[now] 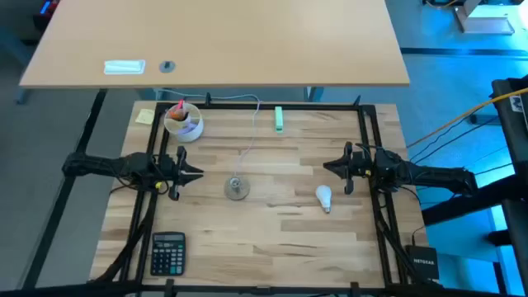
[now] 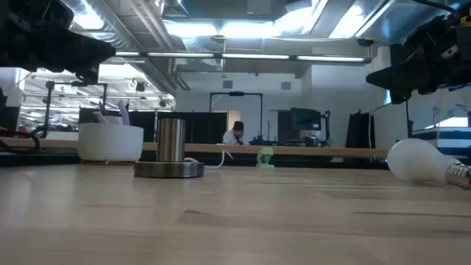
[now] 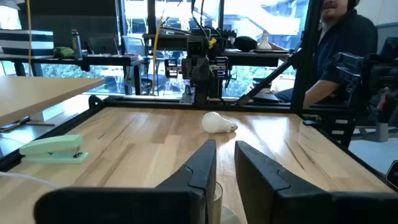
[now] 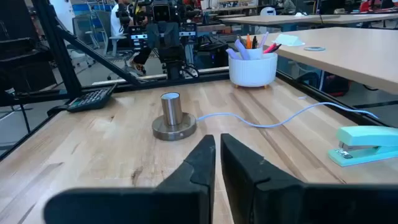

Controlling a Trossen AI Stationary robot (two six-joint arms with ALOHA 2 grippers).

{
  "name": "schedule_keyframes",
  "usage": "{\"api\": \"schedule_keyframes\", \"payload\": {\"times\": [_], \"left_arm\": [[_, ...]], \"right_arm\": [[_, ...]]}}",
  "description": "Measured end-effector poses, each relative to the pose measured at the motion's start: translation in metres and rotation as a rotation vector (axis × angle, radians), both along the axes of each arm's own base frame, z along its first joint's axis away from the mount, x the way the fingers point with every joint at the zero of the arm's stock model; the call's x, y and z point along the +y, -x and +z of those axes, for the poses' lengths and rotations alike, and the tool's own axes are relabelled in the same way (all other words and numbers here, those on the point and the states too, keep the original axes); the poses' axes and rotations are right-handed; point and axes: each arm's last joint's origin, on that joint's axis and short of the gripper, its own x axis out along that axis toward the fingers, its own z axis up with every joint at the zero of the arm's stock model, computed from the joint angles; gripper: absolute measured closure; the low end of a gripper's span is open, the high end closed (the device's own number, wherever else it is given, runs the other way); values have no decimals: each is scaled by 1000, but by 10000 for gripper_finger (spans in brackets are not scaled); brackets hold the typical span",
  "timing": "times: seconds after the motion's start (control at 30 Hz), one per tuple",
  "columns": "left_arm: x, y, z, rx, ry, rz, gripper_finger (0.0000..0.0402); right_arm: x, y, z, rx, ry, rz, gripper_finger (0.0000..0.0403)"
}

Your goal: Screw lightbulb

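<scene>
The white lightbulb (image 1: 323, 197) lies on its side on the table at the right, its silvery screw base toward the near edge; it also shows in the low view (image 2: 419, 160) and the left wrist view (image 3: 219, 122). The round grey socket base (image 1: 237, 188) stands at mid-table with a thin cord running to the far edge; it also shows in the right wrist view (image 4: 173, 118). My left gripper (image 1: 198, 173) hangs slightly open above the table, left of the socket. My right gripper (image 1: 327, 167) hangs shut just beyond the bulb, toward the far edge. Both are empty.
A pale green stapler (image 1: 280, 119) lies at the far edge. A white cup with pens (image 1: 183, 122) and a yellow note (image 1: 145, 116) sit at the far left. A calculator (image 1: 168, 252) lies near left. A black frame (image 1: 367, 140) borders the table.
</scene>
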Motion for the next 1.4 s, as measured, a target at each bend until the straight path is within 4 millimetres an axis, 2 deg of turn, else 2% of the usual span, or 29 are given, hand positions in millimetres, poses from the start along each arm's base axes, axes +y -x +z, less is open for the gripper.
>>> {"api": "schedule_keyframes", "payload": {"times": [0.53, 0.67, 0.73, 0.9, 1.07, 1.23, 1.4], "left_arm": [[0, 0, 0, 0, 4, 0, 353], [0, 0, 2, 1, 98, 8, 353], [1, 2, 6, 3, 134, 11, 353], [2, 8, 33, 38, 134, 13, 353], [3, 12, 76, 52, 108, 61, 353], [4, 5, 117, 59, 84, 131, 353], [2, -12, 148, 82, 29, 133, 353]], "right_arm": [[0, 0, 1, -5, -7, 0, 373], [0, 1, 6, 8, -68, -4, 373], [0, 3, 16, -12, -67, 2, 373], [0, 10, 49, -83, -22, -21, 373], [0, 15, 82, -109, -21, -47, 373], [0, 10, 111, -79, -18, -47, 373], [-2, -4, 140, -51, -20, -48, 373]]}}
